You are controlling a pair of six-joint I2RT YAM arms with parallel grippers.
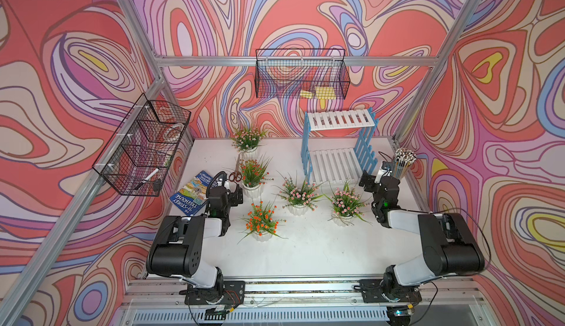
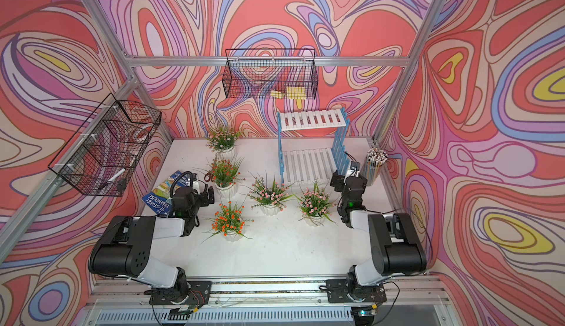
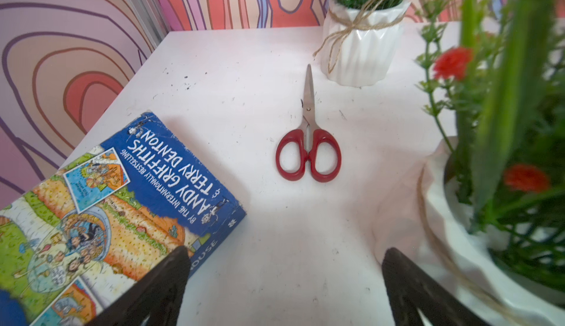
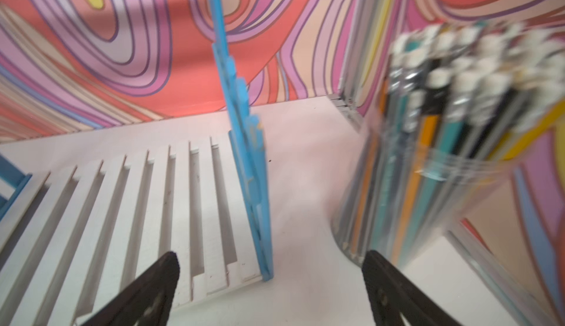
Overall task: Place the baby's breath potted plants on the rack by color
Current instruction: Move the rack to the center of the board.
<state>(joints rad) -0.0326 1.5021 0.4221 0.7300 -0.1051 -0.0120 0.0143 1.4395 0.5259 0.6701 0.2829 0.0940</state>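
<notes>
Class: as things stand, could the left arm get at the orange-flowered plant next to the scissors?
Probably yes. The left gripper is open just beside that orange-flowered plant, with only bare table between; the scissors and book lie clear of the path.

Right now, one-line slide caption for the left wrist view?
Open left fingers over the table: scissors ahead, book beside one finger, orange plant beside the other.
</notes>
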